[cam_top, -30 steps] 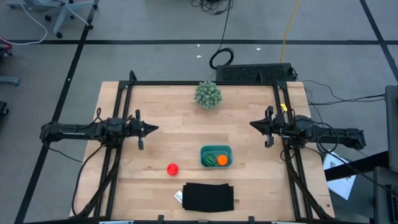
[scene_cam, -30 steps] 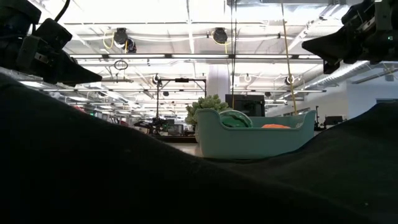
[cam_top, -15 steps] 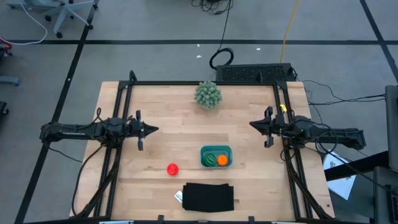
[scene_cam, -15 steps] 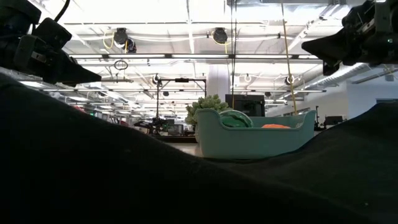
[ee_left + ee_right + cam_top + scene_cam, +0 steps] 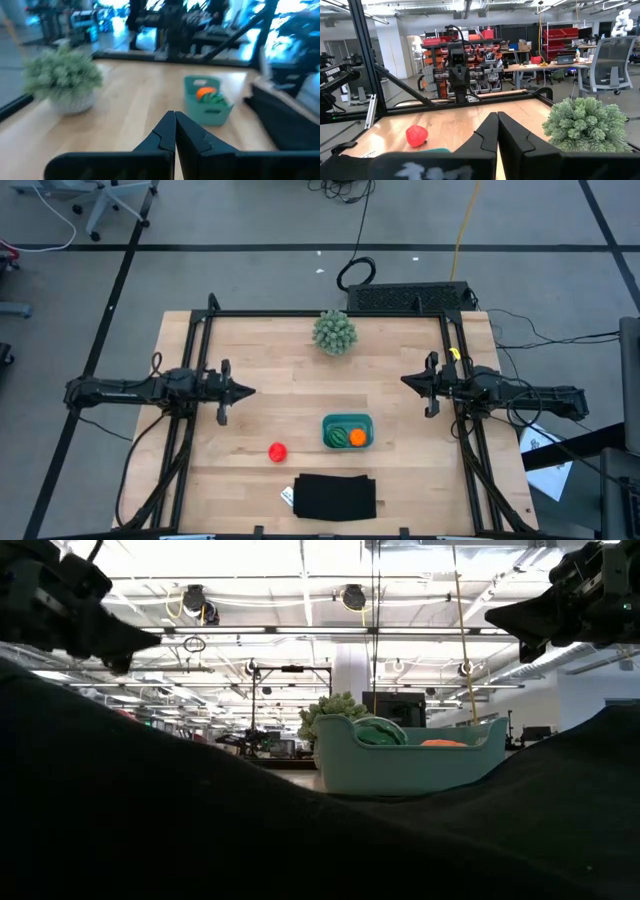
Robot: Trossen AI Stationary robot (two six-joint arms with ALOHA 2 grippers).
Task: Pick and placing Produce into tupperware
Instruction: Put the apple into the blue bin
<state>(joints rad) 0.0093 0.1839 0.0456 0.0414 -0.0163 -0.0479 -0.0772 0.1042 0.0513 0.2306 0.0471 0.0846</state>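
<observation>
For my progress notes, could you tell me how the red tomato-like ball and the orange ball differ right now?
The red tomato-like ball lies on the bare wooden table; the orange ball sits inside the teal tupperware. The red one lies alone; the orange one rests beside the green striped ball. Both are small, round, and not held.

I see a teal-blue plastic tupperware tub (image 5: 347, 431) holding a dark green striped ball (image 5: 340, 436) and an orange ball (image 5: 357, 437); a red tomato-like ball (image 5: 277, 451) on the pale wooden desk (image 5: 270, 360), beside a flat black rectangle (image 5: 335, 495).
</observation>
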